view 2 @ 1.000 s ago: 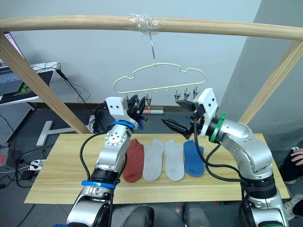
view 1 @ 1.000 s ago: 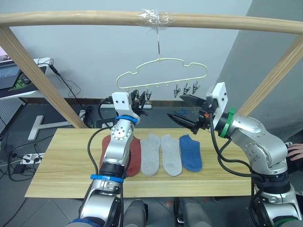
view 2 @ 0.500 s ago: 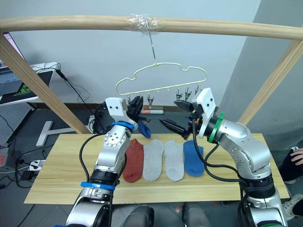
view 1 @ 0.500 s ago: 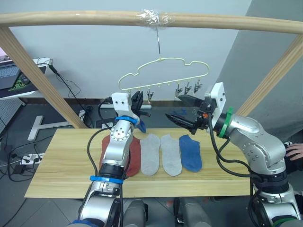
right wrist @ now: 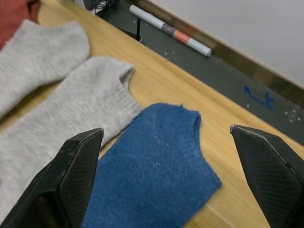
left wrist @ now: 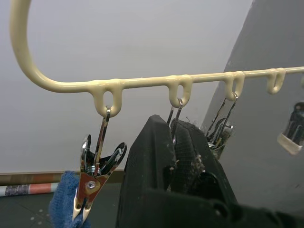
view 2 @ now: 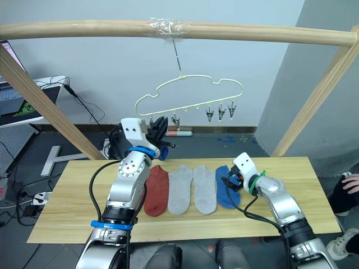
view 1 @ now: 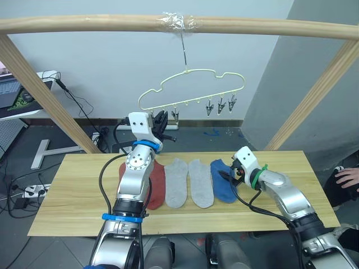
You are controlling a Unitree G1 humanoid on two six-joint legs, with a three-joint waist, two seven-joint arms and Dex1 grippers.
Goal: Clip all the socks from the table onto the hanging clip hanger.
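The pale clip hanger (view 1: pixel 190 72) hangs by its hook from the top pole. My left gripper (view 1: pixel 161 119) is raised to the hanger's left clips; its fingers (left wrist: pixel 156 161) are shut on the second clip. Beside them, the first clip (left wrist: pixel 92 178) grips a blue sock (left wrist: pixel 61 202). On the table (view 1: pixel 67 196) a rust-red sock (view 1: pixel 157 182), two grey socks (view 1: pixel 176 182) (view 1: pixel 201 182) and a blue sock (view 1: pixel 222 182) lie side by side. My right gripper (view 1: pixel 228 175) hovers low over that blue sock (right wrist: pixel 156 171), fingers wide open and holding nothing.
A round wooden pole frame (view 1: pixel 112 23) spans above, with slanted poles at both sides. Free clips (view 1: pixel 220 105) hang at the hanger's right. A person's hand (view 1: pixel 345 179) shows at the right edge. A laptop (view 1: pixel 11 92) and cables sit at the left.
My right arm has dropped from beside the hanger down to the table, over the blue sock. The left gripper stays at the hanger. The camera has shifted slightly.
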